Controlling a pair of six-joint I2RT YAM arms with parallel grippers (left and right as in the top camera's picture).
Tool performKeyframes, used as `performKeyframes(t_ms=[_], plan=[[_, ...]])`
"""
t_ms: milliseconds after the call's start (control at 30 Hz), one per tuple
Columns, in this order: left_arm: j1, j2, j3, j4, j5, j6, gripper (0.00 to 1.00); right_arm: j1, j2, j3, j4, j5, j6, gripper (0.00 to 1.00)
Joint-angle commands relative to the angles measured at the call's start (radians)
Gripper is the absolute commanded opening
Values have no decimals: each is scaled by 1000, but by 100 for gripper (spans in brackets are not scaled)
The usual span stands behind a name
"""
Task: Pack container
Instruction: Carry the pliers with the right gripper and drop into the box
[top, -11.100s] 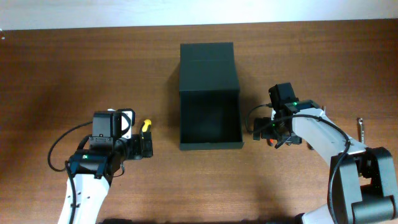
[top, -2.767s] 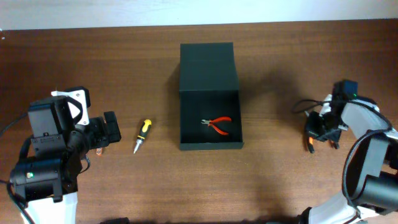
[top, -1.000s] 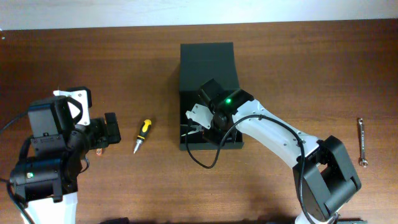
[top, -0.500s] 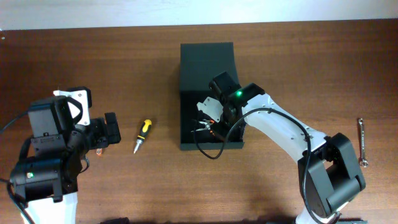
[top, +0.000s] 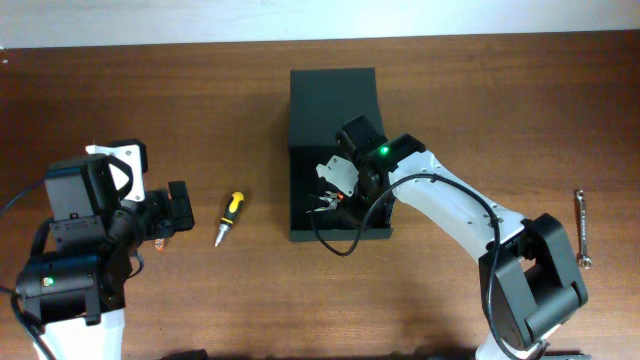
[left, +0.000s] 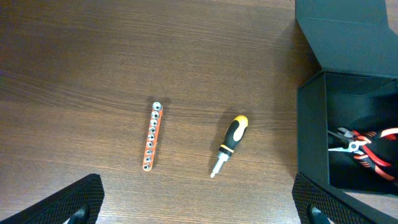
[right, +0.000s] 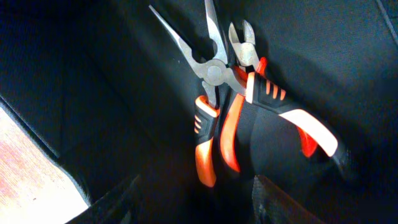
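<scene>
The container (top: 337, 232), a dark matte box with its flap lid folded back, stands at the table's centre. My right gripper (top: 326, 196) reaches down into it. In the right wrist view its fingers (right: 194, 200) are open and empty. Just ahead of them, black, white and orange needle-nose pliers (right: 208, 112) and orange-handled cutters lie on the box floor. My left gripper (top: 176, 210) is open and empty at the left. It hovers near a yellow-and-black screwdriver (left: 229, 144) and an orange bit holder (left: 152, 144).
A small metal wrench (top: 581, 228) lies on the table at the far right. In the left wrist view the container wall (left: 311, 130) stands at the right edge, with the pliers (left: 357, 142) inside. The screwdriver (top: 228, 215) lies left of the box.
My right arm swung from the table's right side into the box, where a second tool now lies beside the cutters. It has barely moved in the last half second. The left arm is still.
</scene>
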Motion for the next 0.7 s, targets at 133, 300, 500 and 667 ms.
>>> performKeyframes(t_ms=[133, 300, 500, 667], plan=[[4, 2, 17, 2, -3, 16, 99, -1, 1, 0, 2, -16, 5, 59], [4, 2, 17, -13, -3, 16, 99, -1, 1, 1, -5, -17, 5, 63], [4, 2, 17, -20, -3, 16, 99, -1, 1, 1, -9, -17, 5, 90], [4, 2, 17, -19, -3, 16, 99, -1, 0, 10, -11, -10, 6, 99]])
